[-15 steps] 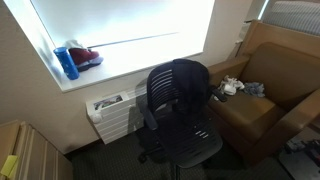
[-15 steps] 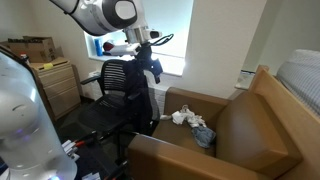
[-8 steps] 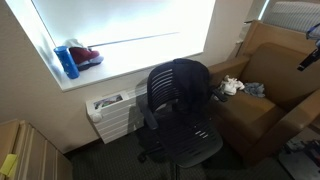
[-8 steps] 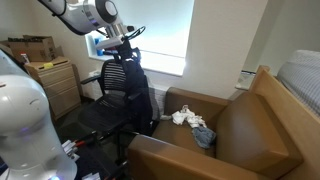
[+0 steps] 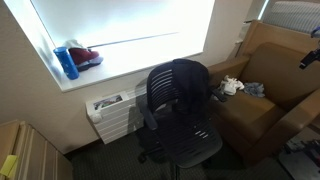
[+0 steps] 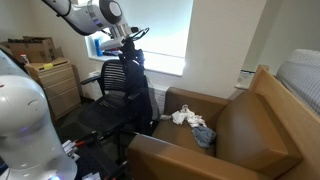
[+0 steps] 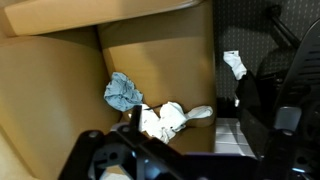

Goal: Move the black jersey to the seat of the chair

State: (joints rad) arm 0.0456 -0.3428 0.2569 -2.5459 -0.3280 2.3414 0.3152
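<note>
Basically nothing's done yet: the chair (image 5: 178, 122) has its seat bare, the black jersey (image 5: 193, 80) hangs draped over the backrest, and the gripper (image 6: 128, 48) hovers over the brown armchair. It's spread.

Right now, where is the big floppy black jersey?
In both exterior views the limp black cloth jersey hangs over the back of the black ribbed swivel office chair, next to the brown boxy armchair.

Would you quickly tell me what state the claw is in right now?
Claw: fully open. The black jersey hangs over the back of the chair, apparently not in it.
</note>
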